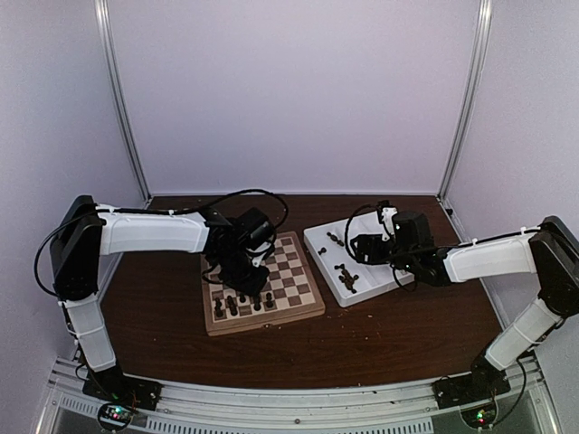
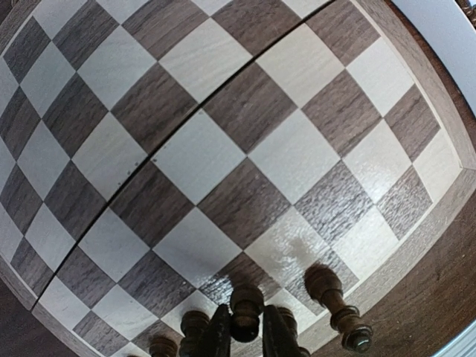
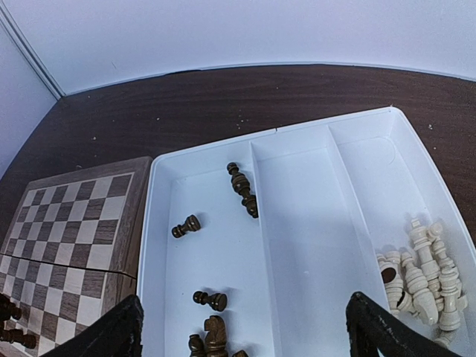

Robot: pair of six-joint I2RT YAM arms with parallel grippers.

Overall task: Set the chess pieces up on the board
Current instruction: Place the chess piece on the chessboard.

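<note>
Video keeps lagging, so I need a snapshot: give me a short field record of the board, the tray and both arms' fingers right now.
Board: several dark pieces stand along the near edge; most squares unoccupied.
Tray: loose dark pieces in the compartment nearest the board, cream pieces in the farthest.
Left fingers: close on either side of one dark piece on the board; grip unclear.
Right fingers: wide open above the tray, holding nothing.

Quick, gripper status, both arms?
Left gripper: jaws narrow around a small dark brown wooden chess piece on the checkered wooden board; gripped or released cannot be told.
Right gripper: open, empty, above the white compartmented tray.
</note>
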